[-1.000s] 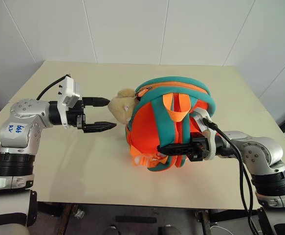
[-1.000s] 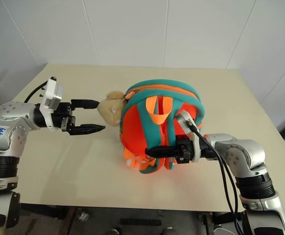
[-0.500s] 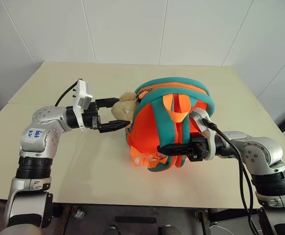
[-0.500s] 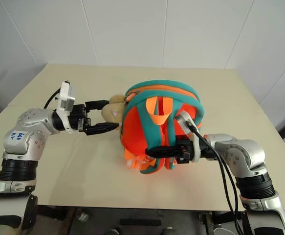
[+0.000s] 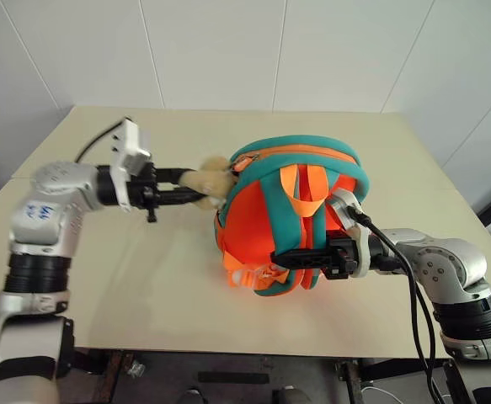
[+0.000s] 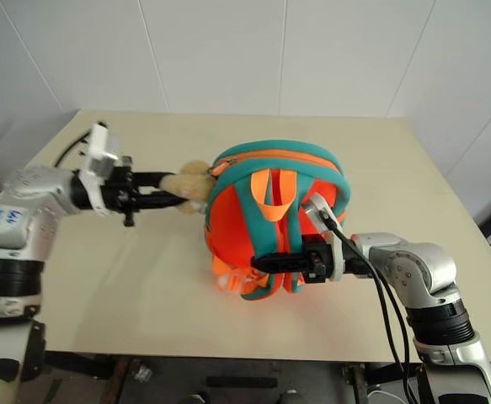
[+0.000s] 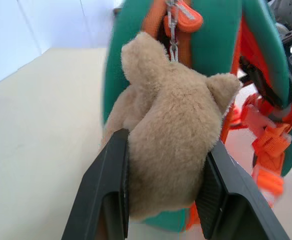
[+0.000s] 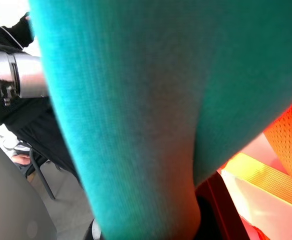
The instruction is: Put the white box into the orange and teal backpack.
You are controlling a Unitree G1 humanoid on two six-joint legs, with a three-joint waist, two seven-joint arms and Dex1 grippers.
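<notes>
Just then, the orange and teal backpack (image 5: 300, 215) sat near the middle of the pale counter (image 5: 144, 278), its strap side turned up toward me and its rounded teal rim toward the far wall. My left jaws (image 7: 161, 192) were closed onto the tan plush toy (image 7: 173, 150) that hung by a small chain from an orange tab at the pack's left side; in the left wrist view the two black fingers (image 7: 103, 192) pressed into the fur on either side, with the toy's ears poking out past them toward the teal trim. From the head views my left arm reached in level from the left, the jaws meeting the toy right against the pack's edge.

My right jaws (image 5: 291, 257) reached in from the right across the lower part of the pack, clamped narrow on a teal strap (image 8: 151, 100); the right wrist view had that strap running close across it, with orange mesh and a strip of orange webbing behind it. One orange webbing loop (image 5: 300, 187) stood between the teal straps, and an orange buckle (image 5: 243, 276) lay on the counter at the pack's near edge.

I could not make out the white box anywhere.
</notes>
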